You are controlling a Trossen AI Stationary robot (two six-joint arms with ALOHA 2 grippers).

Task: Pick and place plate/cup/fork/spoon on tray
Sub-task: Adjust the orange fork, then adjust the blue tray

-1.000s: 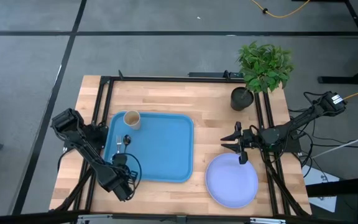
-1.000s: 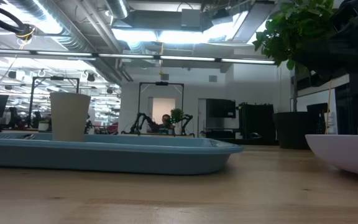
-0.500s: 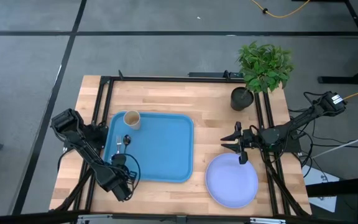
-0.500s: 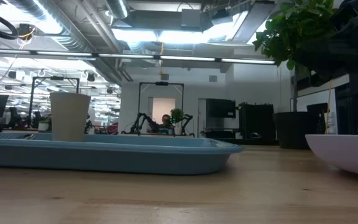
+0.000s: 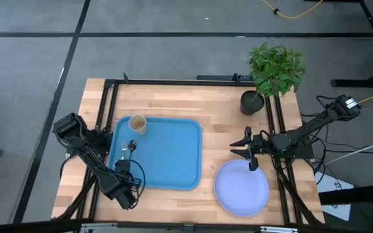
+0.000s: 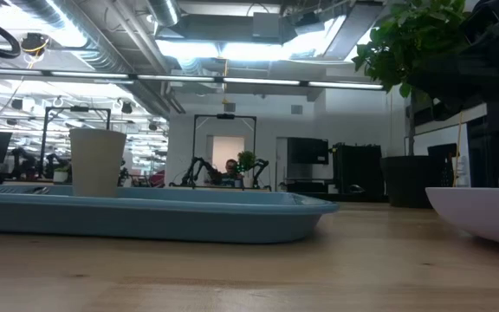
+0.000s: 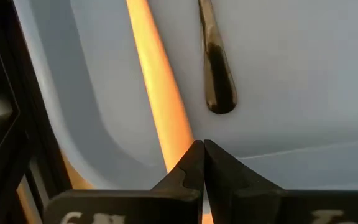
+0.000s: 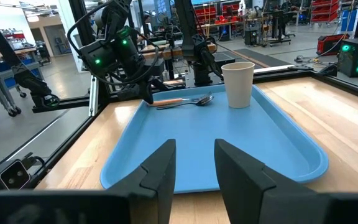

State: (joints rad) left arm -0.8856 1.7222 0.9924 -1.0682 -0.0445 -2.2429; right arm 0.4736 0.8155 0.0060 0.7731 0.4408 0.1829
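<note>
The blue tray [image 5: 164, 152] lies on the left half of the table. The tan cup [image 5: 137, 124] stands upright in its far left corner. The fork [image 7: 157, 81] with the orange handle and the dark spoon [image 7: 217, 81] lie side by side on the tray's floor by its left wall. My left gripper [image 7: 202, 155] points down, shut, over the near end of the fork's handle. The lavender plate [image 5: 241, 188] rests on the table at the near right. My right gripper [image 5: 246, 147] hovers level and open over the plate's far edge, pointing at the tray. My left gripper's shut fingertips come from above and stand at the free end of the fork's handle [image 7: 180, 142]. The fork lies flat on the tray. The fingers hide the very end of the handle, so I cannot tell whether they touch it.
A black pot with a green plant [image 5: 274, 74] stands at the table's far right corner. Bare wood lies between the tray and the plate. Black frame rails [image 5: 105, 116] run along the table's left and right sides.
</note>
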